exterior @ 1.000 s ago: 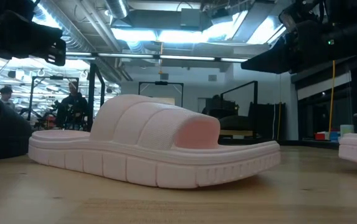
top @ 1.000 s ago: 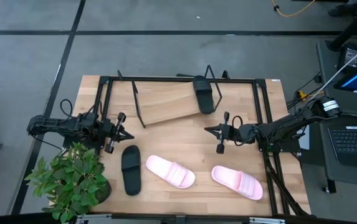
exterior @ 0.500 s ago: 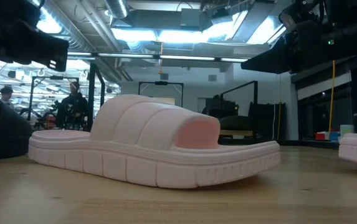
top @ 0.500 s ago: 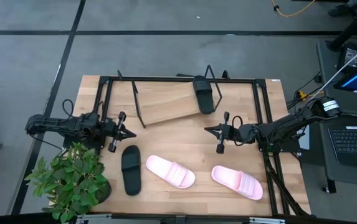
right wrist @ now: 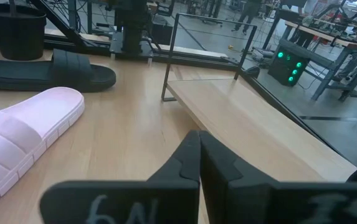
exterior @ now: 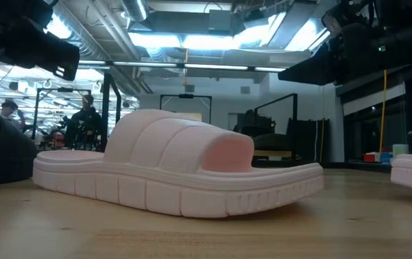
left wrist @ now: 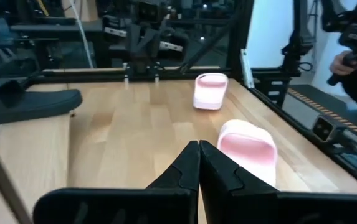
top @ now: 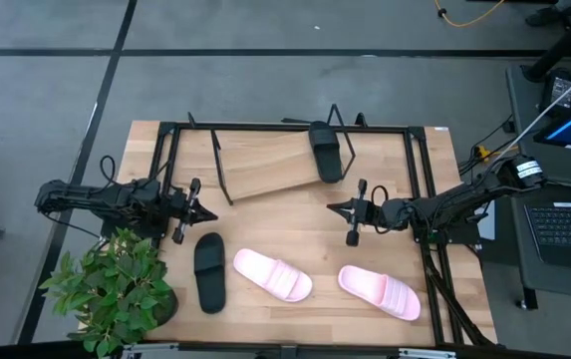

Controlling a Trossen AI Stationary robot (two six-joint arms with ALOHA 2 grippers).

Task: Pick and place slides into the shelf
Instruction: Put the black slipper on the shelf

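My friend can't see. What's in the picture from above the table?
Three slides lie on the wooden table: a black slide and two pink slides. Another black one sits on the slanted shelf. Left hand and right hand are both shut, empty.

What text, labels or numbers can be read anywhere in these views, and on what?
None can be read for certain.
Pale marks on the dark body of the right pincer in its wrist view: cropped, unreadable.
The pale pink ribbed slides and matte black slides: no visible branding.
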